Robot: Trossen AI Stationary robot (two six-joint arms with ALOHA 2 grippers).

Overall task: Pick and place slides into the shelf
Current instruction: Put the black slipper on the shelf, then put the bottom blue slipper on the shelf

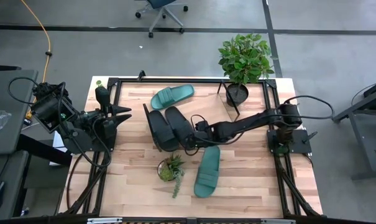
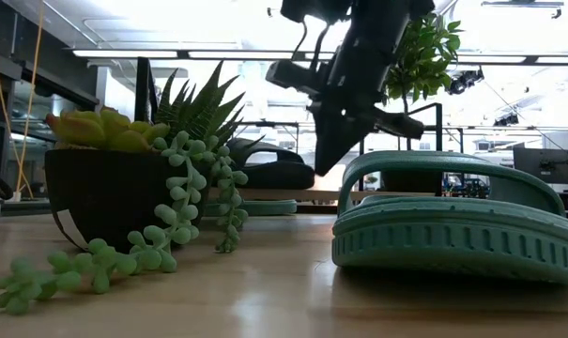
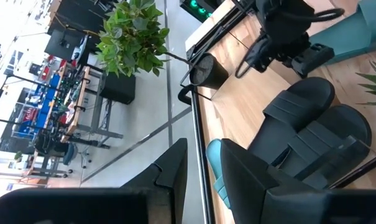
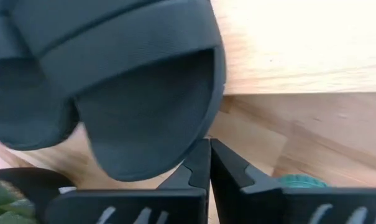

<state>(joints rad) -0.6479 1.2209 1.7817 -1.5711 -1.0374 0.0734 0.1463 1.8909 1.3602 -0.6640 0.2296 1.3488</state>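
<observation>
Right gripper (image 1: pixel 189 144) clenched empty, touching black sandal (image 1: pixel 178 124) on shelf (image 1: pixel 250 102); left gripper (image 1: pixel 127 112) parted, empty, beside shelf.

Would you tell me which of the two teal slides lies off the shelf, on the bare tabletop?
The teal slide near the small succulent pot, at the table's front. The other teal slide lies on the shelf at the back, beyond the two black slides.

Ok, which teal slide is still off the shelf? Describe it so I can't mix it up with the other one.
Start from the small succulent pot at the table's near edge. The teal slide lies flat on the bare tabletop just to that pot's right, below the right claw. The other teal slide sits far back on the slanted shelf, beyond the two black slides.
</observation>
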